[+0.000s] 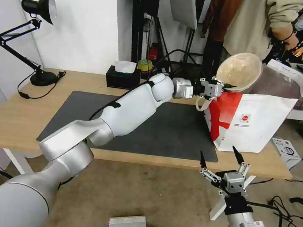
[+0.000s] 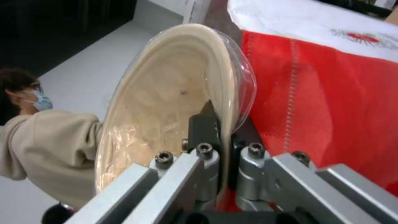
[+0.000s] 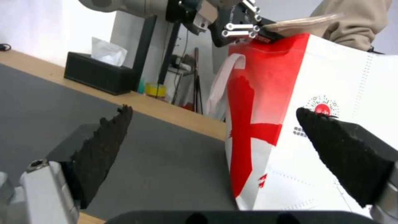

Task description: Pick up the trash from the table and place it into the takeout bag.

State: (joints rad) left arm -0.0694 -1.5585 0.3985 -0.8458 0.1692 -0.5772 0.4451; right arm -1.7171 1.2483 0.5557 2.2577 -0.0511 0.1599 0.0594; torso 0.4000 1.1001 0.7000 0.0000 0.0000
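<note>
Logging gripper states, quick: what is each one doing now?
Left gripper: shut on the tan paper bowl, above the takeout bag.
Right gripper: open, holding nothing.

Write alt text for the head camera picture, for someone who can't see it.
The left gripper, shut on the rim of a tan paper bowl, holds it tilted over the open top of the white and red takeout bag, which stands at the right end of the table. The right gripper hangs open in front of the table, below the bag.

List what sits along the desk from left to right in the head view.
Black desk lamp → black tissue box → left gripper pinching the tan paper bowl → takeout bag.
</note>
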